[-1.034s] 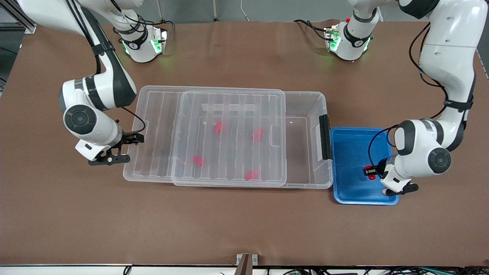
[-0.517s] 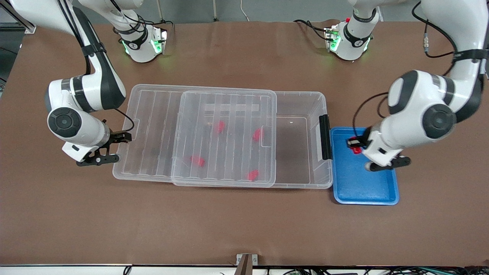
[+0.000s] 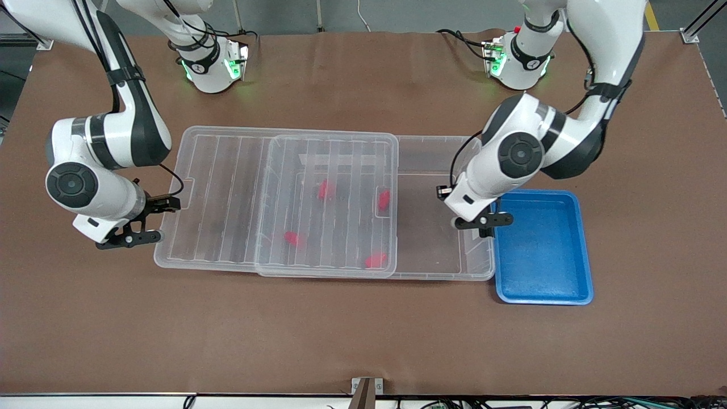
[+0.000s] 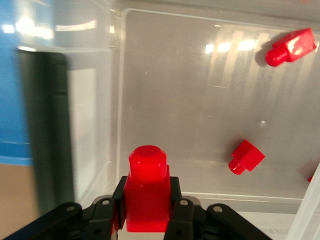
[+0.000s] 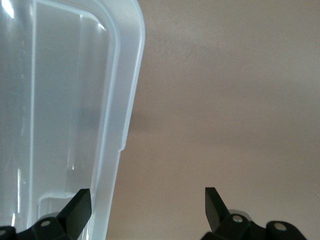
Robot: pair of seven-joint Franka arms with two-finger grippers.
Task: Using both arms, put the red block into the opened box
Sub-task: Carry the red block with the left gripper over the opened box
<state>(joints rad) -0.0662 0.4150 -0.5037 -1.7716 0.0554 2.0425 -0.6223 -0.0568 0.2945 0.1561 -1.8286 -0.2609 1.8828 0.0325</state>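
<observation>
While left claw [image 4: 146, 220] pinches the red block [image 4: 147, 187] over the box [image 3: 443, 149] opening, early drop could bounce it off the rim onto blue tray [image 3: 542, 250]. Right claw [image 5: 147, 200], spread, at lid [image 3: 227, 187] edge: slip could slide it shut.

Both arms [image 3: 108, 142] are glossy white with rounded shells and dark grey bands at the joints. Round black caps mark the elbows. Thin black cables loop along each forearm, strapped on. Green lights glow at both bases. Black metal fingers [image 5: 77, 207] show small silver screws.
</observation>
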